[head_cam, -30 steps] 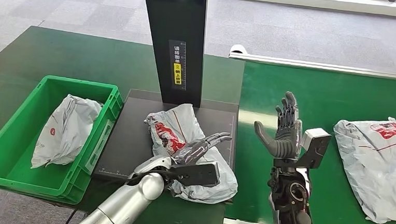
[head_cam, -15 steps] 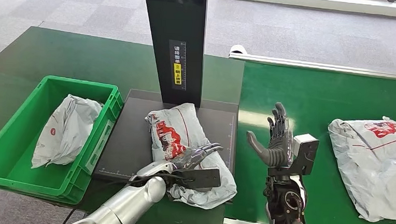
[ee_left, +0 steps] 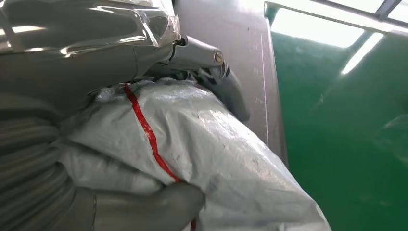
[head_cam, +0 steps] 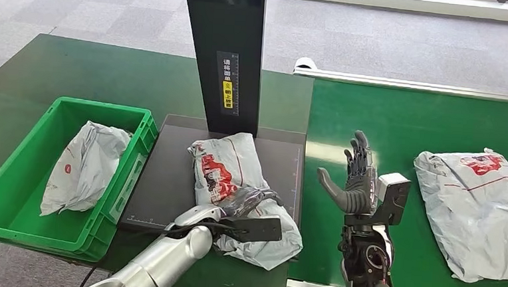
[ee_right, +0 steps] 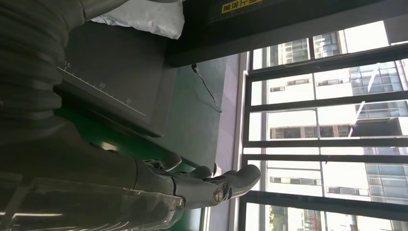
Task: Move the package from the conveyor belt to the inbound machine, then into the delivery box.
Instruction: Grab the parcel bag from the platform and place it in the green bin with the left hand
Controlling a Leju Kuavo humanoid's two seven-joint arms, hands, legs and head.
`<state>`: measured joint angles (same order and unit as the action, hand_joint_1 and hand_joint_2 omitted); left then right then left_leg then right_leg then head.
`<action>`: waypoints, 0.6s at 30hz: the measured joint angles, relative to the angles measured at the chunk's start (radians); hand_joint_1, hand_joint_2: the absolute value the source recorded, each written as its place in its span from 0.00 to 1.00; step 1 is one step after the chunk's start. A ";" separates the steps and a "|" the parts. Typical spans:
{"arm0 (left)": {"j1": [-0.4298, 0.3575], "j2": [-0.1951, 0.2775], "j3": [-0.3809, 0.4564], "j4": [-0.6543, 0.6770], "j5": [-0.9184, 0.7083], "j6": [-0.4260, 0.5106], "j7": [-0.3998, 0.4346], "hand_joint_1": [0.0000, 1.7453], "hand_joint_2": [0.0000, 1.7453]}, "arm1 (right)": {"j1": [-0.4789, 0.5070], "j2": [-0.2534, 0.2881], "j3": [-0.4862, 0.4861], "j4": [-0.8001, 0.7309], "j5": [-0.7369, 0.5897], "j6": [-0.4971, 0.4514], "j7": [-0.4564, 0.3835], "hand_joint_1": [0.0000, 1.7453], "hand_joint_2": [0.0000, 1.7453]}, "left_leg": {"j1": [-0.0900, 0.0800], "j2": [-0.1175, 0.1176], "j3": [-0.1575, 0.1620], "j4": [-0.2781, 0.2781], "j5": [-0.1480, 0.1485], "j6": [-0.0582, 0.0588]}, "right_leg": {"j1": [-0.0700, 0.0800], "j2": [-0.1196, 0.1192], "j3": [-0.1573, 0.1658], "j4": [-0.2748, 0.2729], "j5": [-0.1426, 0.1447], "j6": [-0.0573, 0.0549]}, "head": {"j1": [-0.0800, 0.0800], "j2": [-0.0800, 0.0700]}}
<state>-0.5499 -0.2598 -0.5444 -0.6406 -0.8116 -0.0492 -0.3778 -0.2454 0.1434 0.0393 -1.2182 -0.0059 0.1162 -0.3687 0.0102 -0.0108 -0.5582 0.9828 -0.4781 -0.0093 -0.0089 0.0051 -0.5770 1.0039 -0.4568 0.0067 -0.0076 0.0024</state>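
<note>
The green surface (head_cam: 76, 66) carries everything on the left, and the green conveyor belt (head_cam: 412, 126) runs beside it on the right. The inbound machine (head_cam: 169, 171) stands between them: a flat dark plate with a ruled edge and a tall black post (head_cam: 222, 48) rising from its far side. A green delivery box (head_cam: 9, 188) sits just left of the plate, with a grey bagged parcel (head_cam: 83, 166) lying inside it.

The package (head_cam: 242, 183), a grey plastic mailer with red print, lies on the machine's plate, its near end hanging over the plate's front edge. The left hand (head_cam: 248, 200) grips it at that near end, fingers curled over the top; in the left wrist view the thumb (ee_left: 159, 209) presses the package (ee_left: 216, 159) from the opposite side. A second grey mailer (head_cam: 480, 210) lies on the belt, well to the right.

The right hand (head_cam: 352, 183) stands upright above the belt, holding nothing, fingers spread apart and thumb out; its fingers (ee_right: 211, 185) appear in the right wrist view as well.
</note>
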 joint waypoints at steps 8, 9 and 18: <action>0.017 0.000 0.013 -0.021 -0.032 0.083 -0.020 0.99 1.00 | -0.006 0.000 -0.009 0.002 -0.008 0.003 -0.005 0.00 1.00 | 0.000 0.000 0.000 0.000 0.000 0.000 | 0.000 0.000 0.000 0.000 0.000 0.000 | 0.000 0.000; 0.019 0.000 0.015 -0.024 -0.037 0.092 -0.020 0.99 1.00 | -0.007 0.000 -0.009 0.003 -0.009 0.003 -0.007 0.00 1.00 | 0.000 0.000 0.000 0.000 0.000 0.000 | 0.000 0.000 0.000 0.000 0.000 0.000 | 0.000 0.000; 0.028 0.000 0.023 -0.037 -0.045 0.109 -0.020 0.99 1.00 | -0.011 0.000 -0.012 0.008 -0.012 0.004 -0.011 0.00 1.00 | 0.000 0.000 -0.001 0.000 0.000 0.000 | 0.000 0.000 0.000 0.000 0.000 0.000 | 0.000 0.000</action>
<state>-0.5222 -0.2594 -0.5212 -0.6773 -0.8565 0.0599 -0.3983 -0.2565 0.1434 0.0277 -1.2101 -0.0179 0.1198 -0.3796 0.0102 -0.0109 -0.5588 0.9828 -0.4781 -0.0093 -0.0089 0.0051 -0.5773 1.0039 -0.4569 0.0066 -0.0076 0.0025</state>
